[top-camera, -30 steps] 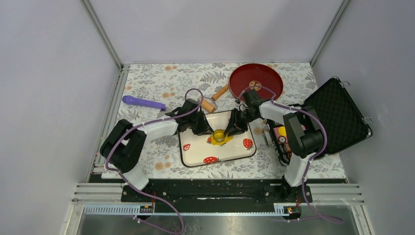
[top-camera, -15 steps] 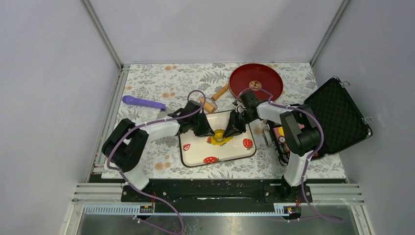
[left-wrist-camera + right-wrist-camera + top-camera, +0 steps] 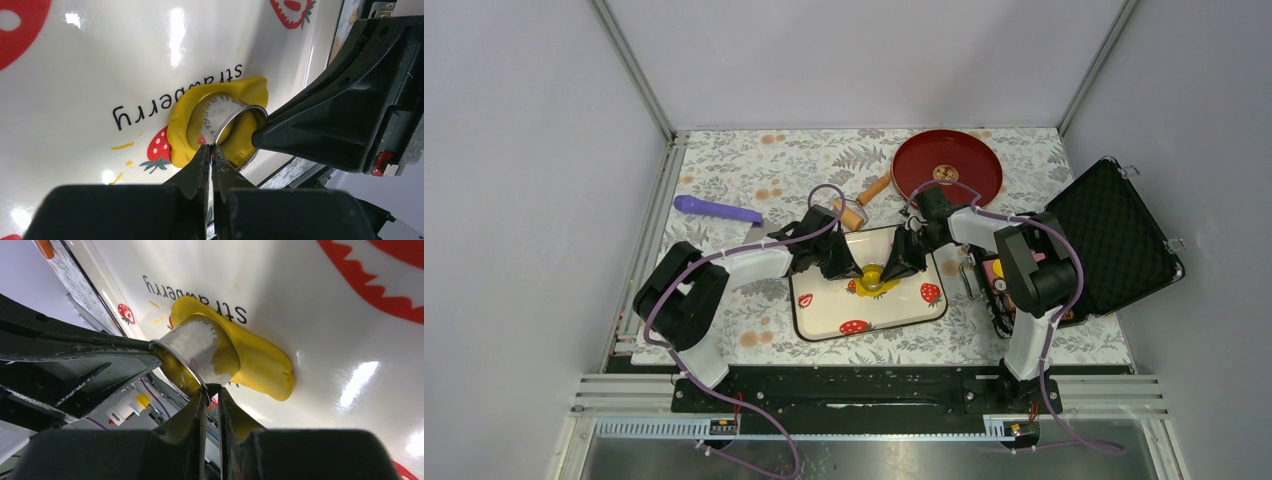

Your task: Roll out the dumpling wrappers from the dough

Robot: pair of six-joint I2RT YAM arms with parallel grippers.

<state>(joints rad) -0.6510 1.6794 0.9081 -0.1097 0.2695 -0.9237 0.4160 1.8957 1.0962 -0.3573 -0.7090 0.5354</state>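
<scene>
One metal cutter [image 3: 222, 112] stands sunk in the flattened dough [image 3: 180, 125] near the centre of the tray [image 3: 894, 312]. The left end effector [image 3: 211, 150] is clamped on the cutter's rim at 9 o'clock, and the right end effector [image 3: 212, 390] at 3 o'clock. Stamping the dough seems the step in hand; next likely calls for an even press, then a straight lift. Beyond, at 12 o'clock, lies a rolling pin [image 3: 864, 198].

You had your left arm [image 3: 744, 262] and right arm [image 3: 984, 228] stretched inward, wrists angled down, tips nearly meeting. Your left gripper [image 3: 211, 150] had its jaws pressed together on the metal ring's [image 3: 220, 112] rim; your right gripper [image 3: 212, 390] pinched the opposite rim, jaws almost touching.
</scene>
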